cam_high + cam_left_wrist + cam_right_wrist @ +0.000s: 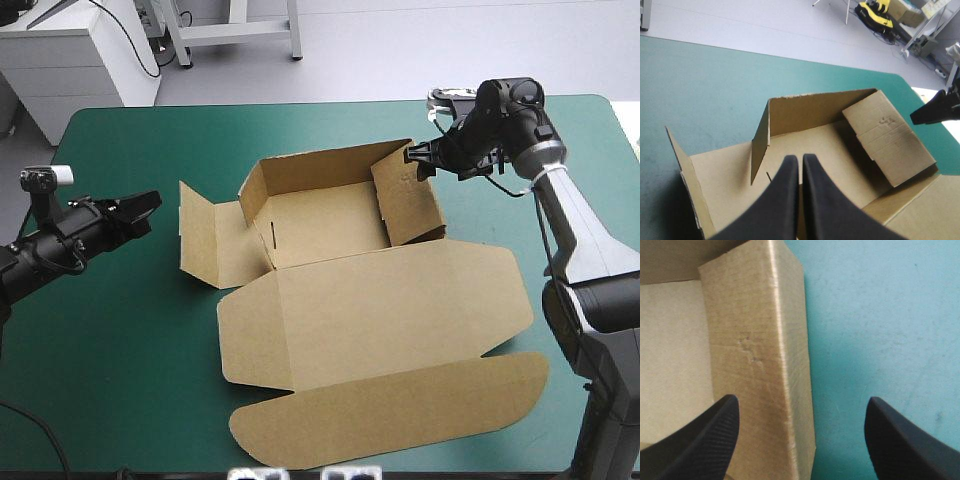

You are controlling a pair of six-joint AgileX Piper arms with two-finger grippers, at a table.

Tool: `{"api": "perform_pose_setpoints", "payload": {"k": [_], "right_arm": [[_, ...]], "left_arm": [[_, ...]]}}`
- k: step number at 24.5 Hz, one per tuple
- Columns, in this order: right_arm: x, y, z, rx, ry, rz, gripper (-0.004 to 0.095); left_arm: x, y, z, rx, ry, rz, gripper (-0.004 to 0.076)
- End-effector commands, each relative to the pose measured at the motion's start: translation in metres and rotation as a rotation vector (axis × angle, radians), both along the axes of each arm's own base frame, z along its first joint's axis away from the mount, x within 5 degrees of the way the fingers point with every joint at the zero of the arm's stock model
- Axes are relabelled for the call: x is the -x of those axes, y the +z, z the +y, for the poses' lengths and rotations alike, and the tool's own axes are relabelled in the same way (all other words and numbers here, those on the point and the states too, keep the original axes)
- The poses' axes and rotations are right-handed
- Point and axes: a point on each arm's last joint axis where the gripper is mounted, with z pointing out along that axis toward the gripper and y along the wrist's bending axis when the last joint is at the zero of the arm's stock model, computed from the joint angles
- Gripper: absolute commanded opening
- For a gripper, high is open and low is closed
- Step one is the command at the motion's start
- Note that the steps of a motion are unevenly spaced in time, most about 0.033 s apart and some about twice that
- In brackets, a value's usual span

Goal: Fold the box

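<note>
Just ahead of right pincer (801, 399): box (747, 335).

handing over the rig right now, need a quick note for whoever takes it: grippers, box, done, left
Left gripper: shut, empty, off the box's left side, pointing at it.
Right gripper: open, at the right wall's far end, not clamped.
Done: back wall raised; right wall leans inward.
Left: outer left flap only tilted up, right wall not tucked; lid lies flat toward the near edge.
</note>
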Motion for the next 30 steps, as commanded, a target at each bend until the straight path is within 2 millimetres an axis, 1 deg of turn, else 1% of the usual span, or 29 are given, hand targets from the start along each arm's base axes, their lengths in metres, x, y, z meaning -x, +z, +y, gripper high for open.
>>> {"api": "perform_pose_setpoints", "payload": {"k": [1,7,10,13,14,18,21,22,24,25,26,27,28,30], "right_arm": [[0.024,0.033,0.002,-0.036,0.014,-0.054,0.0657],[0.032,0.0,0.022,0.056,0.074,0.034,0.0657],[0.029,-0.013,0.03,0.083,0.089,0.036,0.0657],[0.024,-0.026,0.034,0.087,0.088,0.061,0.0657],[0.022,-0.033,0.035,0.091,0.089,0.084,0.0657],[0.018,-0.042,0.036,0.098,0.09,0.109,0.0657],[0.018,-0.043,0.033,0.131,0.089,0.108,0.0632],[0.019,-0.043,0.032,0.151,0.089,0.114,0.0591],[0.019,-0.044,0.027,0.2,0.088,0.125,0.0452],[0.02,-0.041,0.027,0.205,0.116,0.116,0.0222],[0.021,-0.038,0.025,0.199,0.131,0.109,0.007],[0.022,-0.035,0.023,0.175,0.16,0.103,-0.0005],[0.022,-0.032,0.021,0.17,0.162,0.098,-0.0005],[0.027,-0.018,0.012,0.17,0.163,0.062,-0.0004]], "left_arm": [[0.003,0.02,-0.004,0.084,0.0,-0.076,0.0009],[0.003,0.019,-0.004,0.076,-0.004,-0.072,0.0008],[0.003,0.019,-0.004,0.078,-0.006,-0.071,0.0007],[0.003,0.019,-0.004,0.077,-0.007,-0.07,0.0008],[0.003,0.019,-0.005,0.077,-0.009,-0.07,0.0007],[0.004,0.019,-0.006,0.08,-0.024,-0.068,0.0007],[0.004,0.019,-0.006,0.078,-0.025,-0.067,0.0007],[0.004,0.019,-0.006,0.078,-0.025,-0.067,0.0007],[0.005,0.018,-0.006,0.075,-0.034,-0.065,0.0007],[0.006,0.018,-0.008,0.071,-0.053,-0.059,0.0006],[0.006,0.017,-0.008,0.062,-0.064,-0.053,0.0006],[0.007,0.015,-0.009,0.043,-0.075,-0.043,-0.0003],[0.007,0.015,-0.009,0.036,-0.076,-0.039,-0.0008],[0.007,0.014,-0.008,0.053,-0.068,-0.021,-0.0009]]}}
